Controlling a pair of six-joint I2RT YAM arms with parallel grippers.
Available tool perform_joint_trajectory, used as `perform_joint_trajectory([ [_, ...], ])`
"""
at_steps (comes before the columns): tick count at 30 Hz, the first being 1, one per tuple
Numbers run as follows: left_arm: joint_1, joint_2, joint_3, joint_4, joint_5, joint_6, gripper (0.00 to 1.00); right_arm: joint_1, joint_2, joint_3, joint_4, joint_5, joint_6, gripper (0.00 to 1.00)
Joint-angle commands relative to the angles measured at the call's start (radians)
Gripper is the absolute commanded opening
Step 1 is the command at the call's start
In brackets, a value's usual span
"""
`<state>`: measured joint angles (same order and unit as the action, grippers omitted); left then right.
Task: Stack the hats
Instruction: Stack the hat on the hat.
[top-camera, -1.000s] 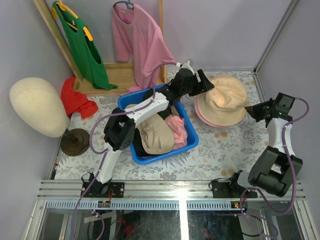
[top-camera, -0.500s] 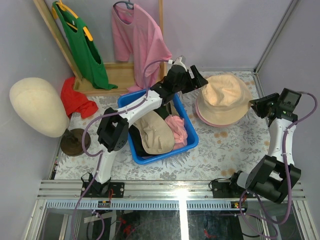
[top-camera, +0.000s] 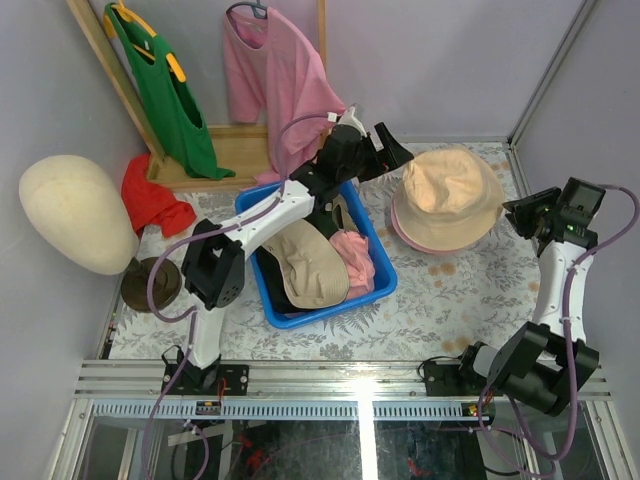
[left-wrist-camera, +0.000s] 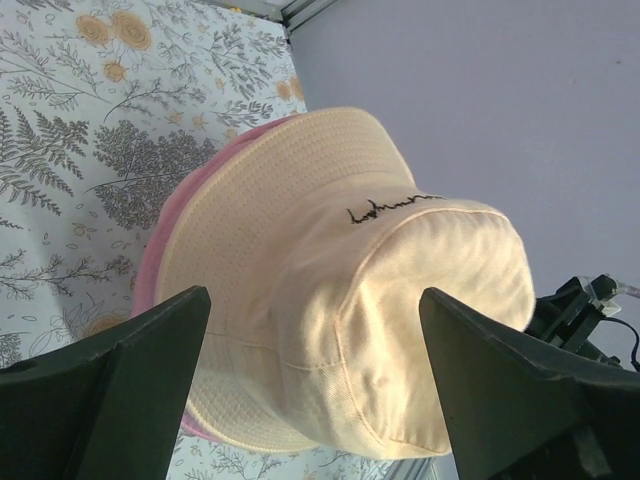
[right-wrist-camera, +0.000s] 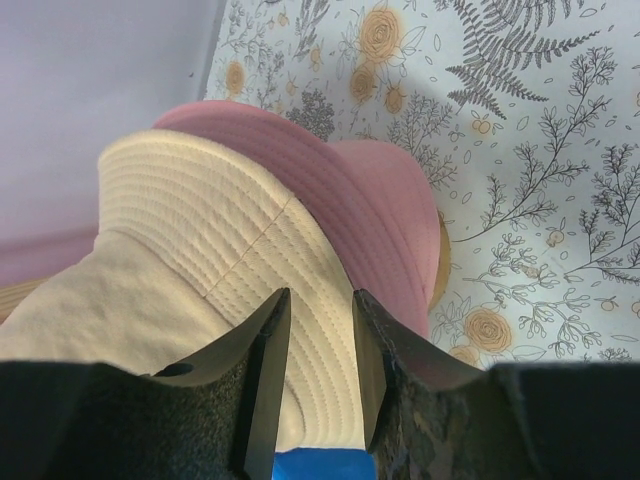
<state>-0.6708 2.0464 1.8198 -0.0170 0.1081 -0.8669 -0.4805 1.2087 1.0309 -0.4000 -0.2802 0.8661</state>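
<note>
A cream bucket hat (top-camera: 447, 190) lies on top of a pink bucket hat (top-camera: 405, 236) on the table's far right. Both show in the left wrist view, cream (left-wrist-camera: 340, 280) over pink (left-wrist-camera: 160, 250), and in the right wrist view, cream (right-wrist-camera: 200, 230) over pink (right-wrist-camera: 370, 220). My left gripper (top-camera: 392, 150) is wide open and empty just left of the stack (left-wrist-camera: 315, 295). My right gripper (top-camera: 518, 212) sits just off the stack's right brim, its jaws a narrow gap apart with nothing between them (right-wrist-camera: 320, 295). A tan cap (top-camera: 310, 265) and a pink cap (top-camera: 353, 255) lie in the blue bin (top-camera: 385, 285).
The cream mannequin head (top-camera: 70, 212) stands on its dark base at the left. A red cloth (top-camera: 155, 200) lies by the wooden rack (top-camera: 240, 150), where a green T-shirt (top-camera: 165, 90) and a pink T-shirt (top-camera: 280, 80) hang. Grey walls close the right side.
My left gripper has pulled back left and away from the cream hat's crown. My right gripper has drawn back right off the brim. The cream hat rests on the pink one.
</note>
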Motion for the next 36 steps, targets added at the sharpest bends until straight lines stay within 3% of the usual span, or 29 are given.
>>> perform_joint_trajectory([
  [1, 0.015, -0.089, -0.019, 0.055, 0.0, 0.008, 0.86, -0.001, -0.047, 0.074, -0.018, 0.028, -0.01, 0.39],
  [15, 0.065, -0.375, -0.139, -0.107, -0.113, 0.061, 0.86, 0.0, -0.127, 0.244, -0.085, 0.082, -0.043, 0.39],
  [21, 0.094, -0.599, -0.323, -0.243, -0.235, 0.104, 0.85, 0.047, -0.144, 0.396, -0.031, 0.035, -0.063, 0.39],
  [23, 0.101, -0.682, -0.392, -0.283, -0.285, 0.102, 0.85, 0.11, -0.133, 0.45, -0.001, 0.031, -0.069, 0.39],
  [27, 0.111, -0.806, -0.473, -0.37, -0.35, 0.122, 0.84, 0.355, -0.046, 0.6, -0.017, 0.061, -0.14, 0.4],
  [36, 0.126, -0.941, -0.554, -0.558, -0.397, 0.131, 0.84, 0.909, 0.169, 0.812, -0.105, 0.277, -0.31, 0.4],
])
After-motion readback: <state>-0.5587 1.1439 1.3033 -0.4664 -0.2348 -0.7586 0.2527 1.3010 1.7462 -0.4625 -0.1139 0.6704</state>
